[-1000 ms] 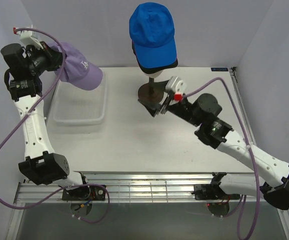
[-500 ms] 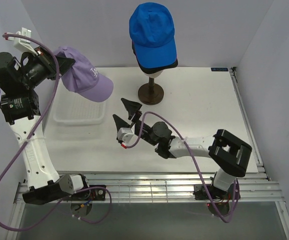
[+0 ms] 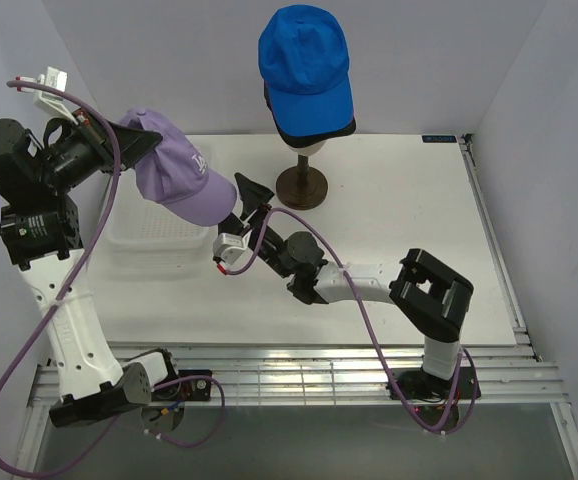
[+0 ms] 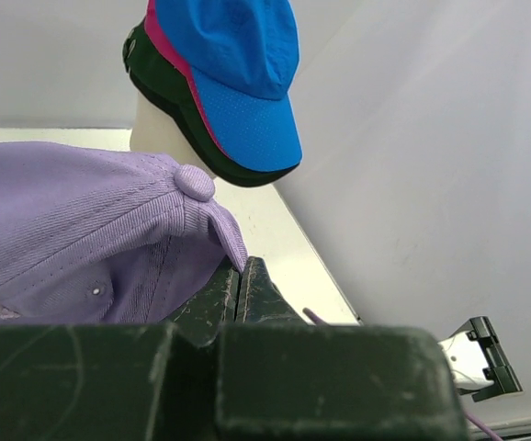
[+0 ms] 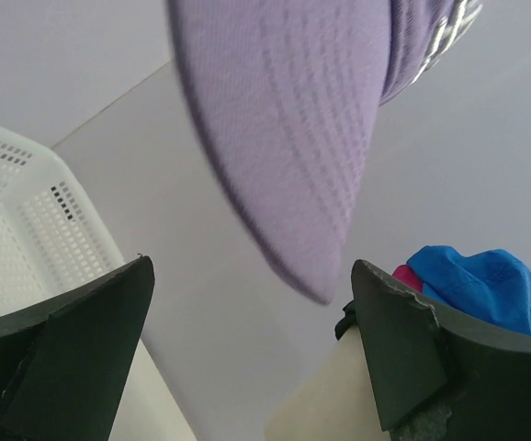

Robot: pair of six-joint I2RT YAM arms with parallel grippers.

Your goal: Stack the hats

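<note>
A lavender cap [image 3: 184, 170] hangs in the air over the basket's right end, with my left gripper [image 3: 129, 140] shut on its rear edge. In the left wrist view the shut fingertips of the left gripper [image 4: 240, 266] pinch the lavender cap's [image 4: 91, 230] fabric. A bright blue cap [image 3: 304, 60] tops a stack on the mannequin head, with magenta [image 4: 169, 46] and black [image 4: 160, 78] caps under it. My right gripper [image 3: 241, 205] points upward, open and holding nothing, just below the lavender brim [image 5: 293, 138]. In the right wrist view that brim hangs above the open right gripper [image 5: 252, 266].
A white plastic basket [image 3: 159, 245] sits at the table's left, below the held cap. The cream mannequin head [image 4: 160, 129] stands on a round brown stand [image 3: 302, 187] at the back middle. White walls enclose the table on three sides.
The right arm swung from beside the stand leftward across the table and now sits under the lavender brim, jaws wider. The left arm carried the lavender cap rightward toward the mannequin.
</note>
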